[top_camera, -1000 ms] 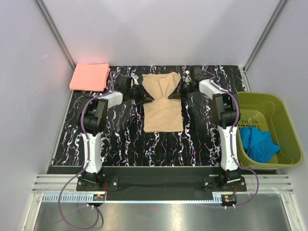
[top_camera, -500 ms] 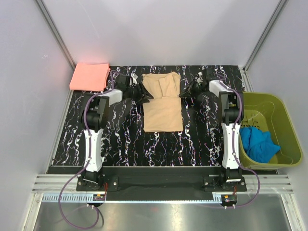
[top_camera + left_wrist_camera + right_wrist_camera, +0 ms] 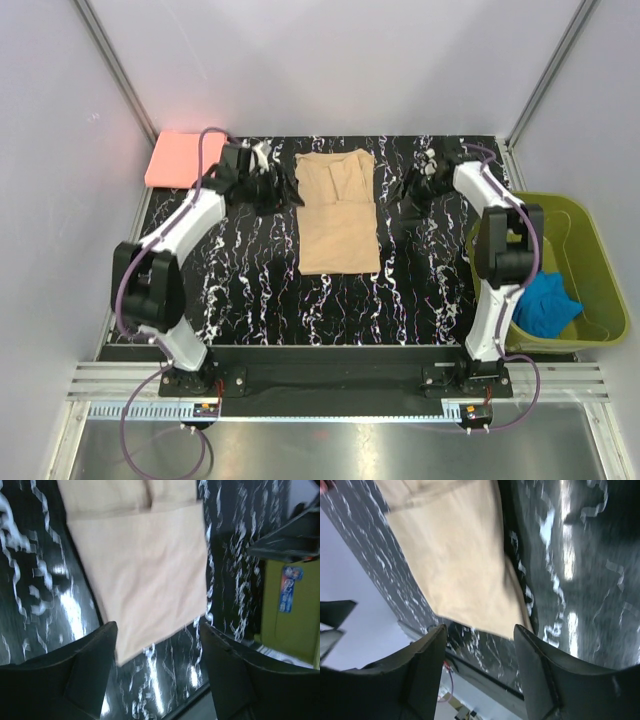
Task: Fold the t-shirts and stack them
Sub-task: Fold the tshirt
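Top external view shows the tan-beige t-shirt [image 3: 340, 225] lying folded mid-tabletop [image 3: 250, 290], the left fingers [image 3: 90, 665] and right fingers [image 3: 425, 665] spread and empty on either side of its far half, and the salmon-pink t-shirt [image 3: 178, 158] folded at the far-left corner.

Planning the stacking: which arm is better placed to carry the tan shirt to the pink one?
Probably left: the left gripper, open, sits between the tan shirt and the pink shirt; the right gripper is beyond the tan one.
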Controlling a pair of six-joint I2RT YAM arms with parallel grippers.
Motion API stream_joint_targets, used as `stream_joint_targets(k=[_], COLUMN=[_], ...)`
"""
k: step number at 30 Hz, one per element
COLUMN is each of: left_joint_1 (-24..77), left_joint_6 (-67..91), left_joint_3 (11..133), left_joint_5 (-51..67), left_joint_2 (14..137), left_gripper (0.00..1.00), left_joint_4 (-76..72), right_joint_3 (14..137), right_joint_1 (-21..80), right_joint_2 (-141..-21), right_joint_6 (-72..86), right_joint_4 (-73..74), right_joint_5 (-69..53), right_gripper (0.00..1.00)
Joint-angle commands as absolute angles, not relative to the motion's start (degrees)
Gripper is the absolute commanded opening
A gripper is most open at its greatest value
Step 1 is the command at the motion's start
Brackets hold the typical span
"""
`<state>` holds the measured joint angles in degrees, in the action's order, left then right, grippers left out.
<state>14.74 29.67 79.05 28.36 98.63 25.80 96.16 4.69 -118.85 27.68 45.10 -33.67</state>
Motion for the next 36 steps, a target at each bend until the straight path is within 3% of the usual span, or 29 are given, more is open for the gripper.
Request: stream_joint_targets(k=[1, 8, 13, 15, 19, 36], left_joint_1=[17.5, 26.7, 28.1, 28.1, 27.1, 24.5], left_joint_6=[34.9, 55.5, 55.7, 56.1, 59.4, 63.3], left_joint_3=[68.0, 53.1, 54.6, 53.4, 49.6, 46.3], left_joint_5=[21.9, 15.2, 9.1, 7.7, 11.7, 15.9], left_joint_2=[93.8, 87.4, 88.7, 88.2, 89.5, 96.0], left_gripper=[0.69, 0.53, 0.54, 0.59, 0.64, 0.53], left_joint_4=[30.7, 18.4, 20.6, 20.9, 17.5, 11.7], right_joint_3=[85.8, 70.6, 63.6, 61.9, 59.1, 57.7], right_joint_1=[5.9, 10.4, 10.8, 11.1, 11.2, 11.2], right_joint_2=[-111.0, -103.5, -100.9, -99.5, -98.6, -102.3], right_joint_6=[29.3, 29.2, 29.0, 28.8, 30.3, 35.5], right_joint_4=[42.3, 37.5, 35.0, 33.8, 31.2, 25.3], right_joint_5=[-35.6, -34.7, -35.1, -34.4, -34.5, -33.0], right_gripper=[0.64, 0.67, 0.66, 0.67, 0.73, 0.73])
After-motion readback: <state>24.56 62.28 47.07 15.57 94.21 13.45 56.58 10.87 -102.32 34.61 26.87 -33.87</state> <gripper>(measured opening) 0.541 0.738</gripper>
